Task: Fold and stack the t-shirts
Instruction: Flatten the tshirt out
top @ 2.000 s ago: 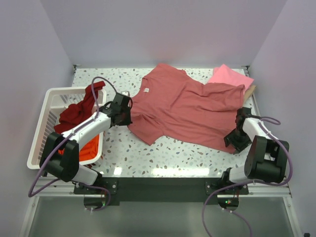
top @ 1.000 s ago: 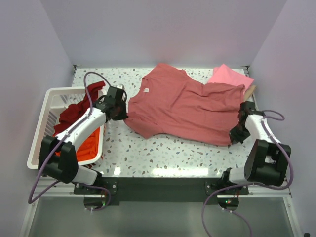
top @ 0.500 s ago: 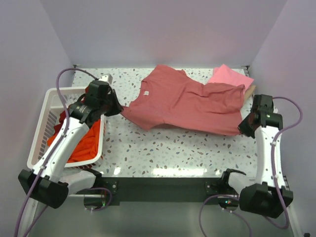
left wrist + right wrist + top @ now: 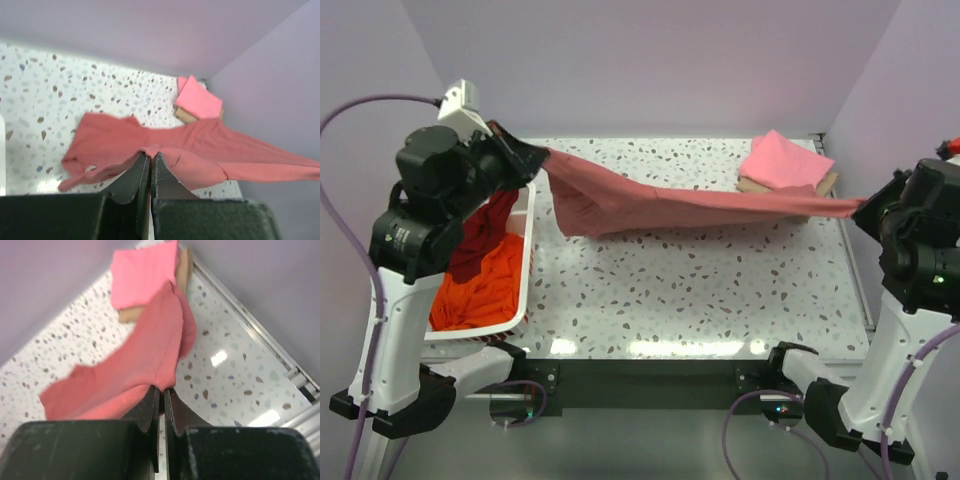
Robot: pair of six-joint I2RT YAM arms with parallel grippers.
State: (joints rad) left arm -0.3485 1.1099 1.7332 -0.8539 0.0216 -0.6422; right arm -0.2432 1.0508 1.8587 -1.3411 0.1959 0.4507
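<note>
The dusty rose-red t-shirt [image 4: 670, 205] hangs stretched in the air above the table between both raised arms. My left gripper [image 4: 150, 155] is shut on its left edge, high over the basket [image 4: 535, 158]. My right gripper [image 4: 162, 388] is shut on its right edge [image 4: 863, 204]. The shirt [image 4: 200, 150] sags in the middle, and its left part droops toward the table [image 4: 135, 365]. A folded bright pink t-shirt [image 4: 785, 160] lies at the back right on a tan board. A dark maroon t-shirt [image 4: 485, 235] and an orange one [image 4: 480, 290] lie in the basket.
The white slatted basket [image 4: 525, 270] stands along the table's left side under my left arm. The speckled table [image 4: 700, 290] is walled by lilac panels at the back and both sides. The tan board [image 4: 825, 183] pokes out beneath the pink shirt.
Both arms have risen sharply and spread apart, lifting the rose-red shirt off the table and pulling it taut. The left grip stayed shut; the right one closed.
</note>
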